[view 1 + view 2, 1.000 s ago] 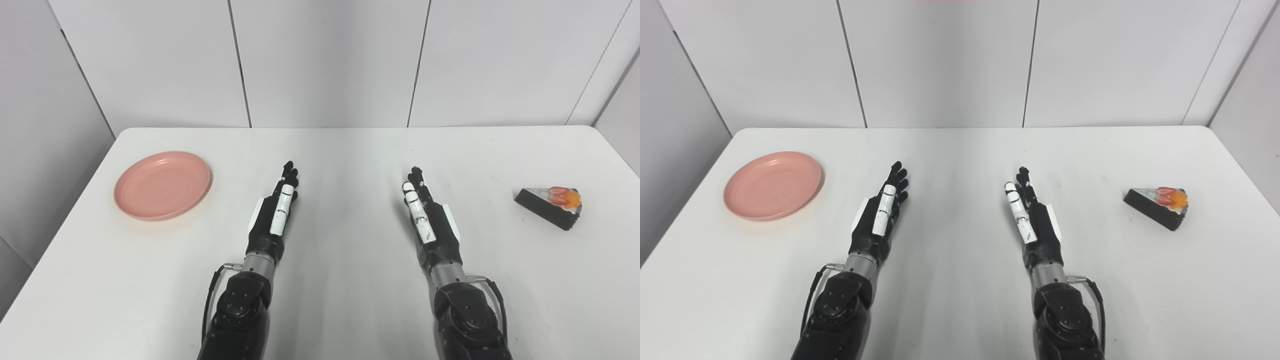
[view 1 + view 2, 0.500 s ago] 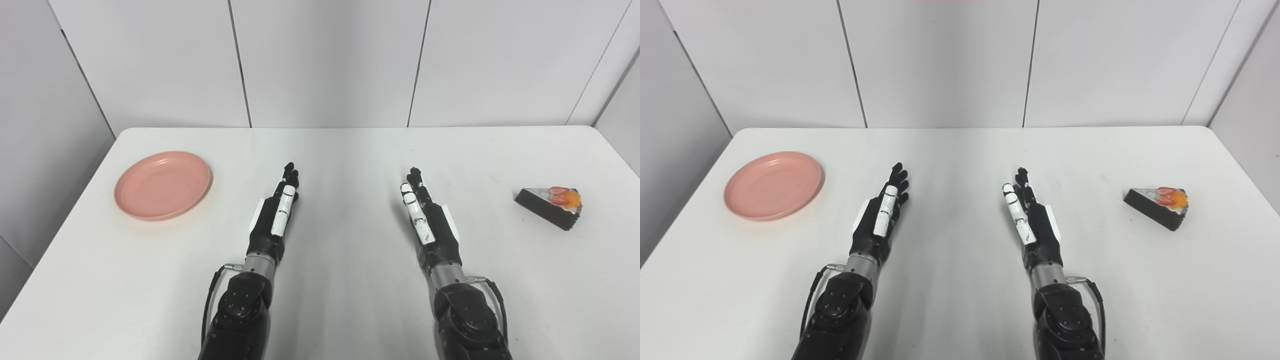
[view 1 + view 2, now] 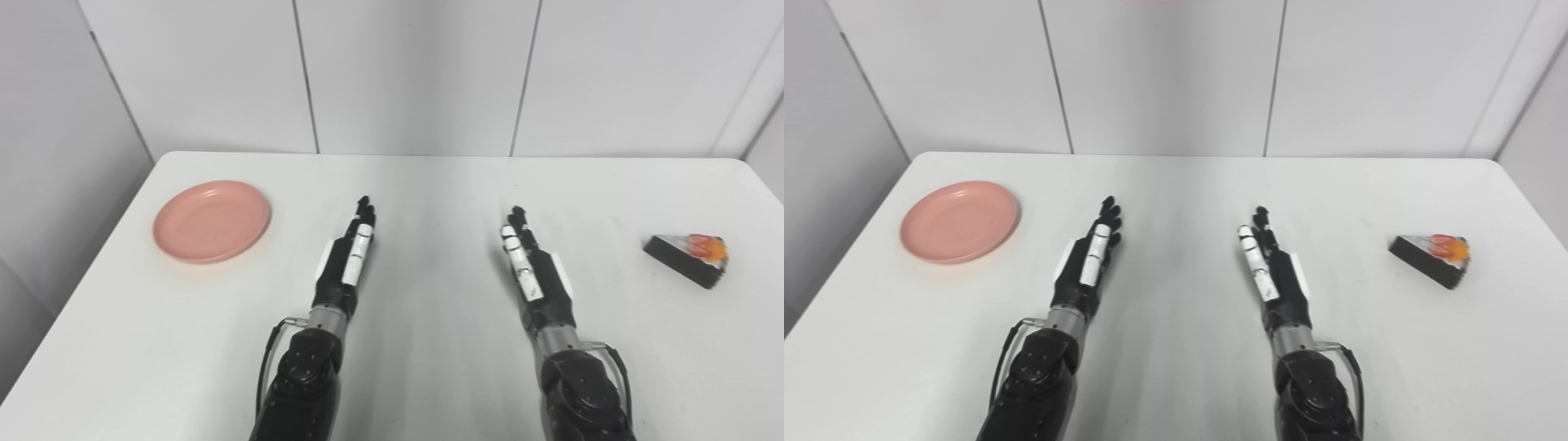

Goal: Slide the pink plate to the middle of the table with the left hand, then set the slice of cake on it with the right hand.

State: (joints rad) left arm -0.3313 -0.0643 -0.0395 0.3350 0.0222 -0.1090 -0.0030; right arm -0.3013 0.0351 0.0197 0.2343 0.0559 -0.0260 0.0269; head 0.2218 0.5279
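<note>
The pink plate lies flat near the table's left edge. A dark slice of cake with white icing and red-orange topping sits near the right edge. My left hand rests over the table's middle left, fingers stretched forward, holding nothing, well to the right of the plate. My right hand mirrors it at middle right, open and empty, well left of the cake.
The white table has rounded far corners and ends at grey wall panels behind. Its left edge runs close past the plate, its right edge close past the cake. Bare tabletop lies between the two hands.
The whole picture has shifted a little to the right, so the camera has moved. Both hands, the plate and the cake keep their places on the table.
</note>
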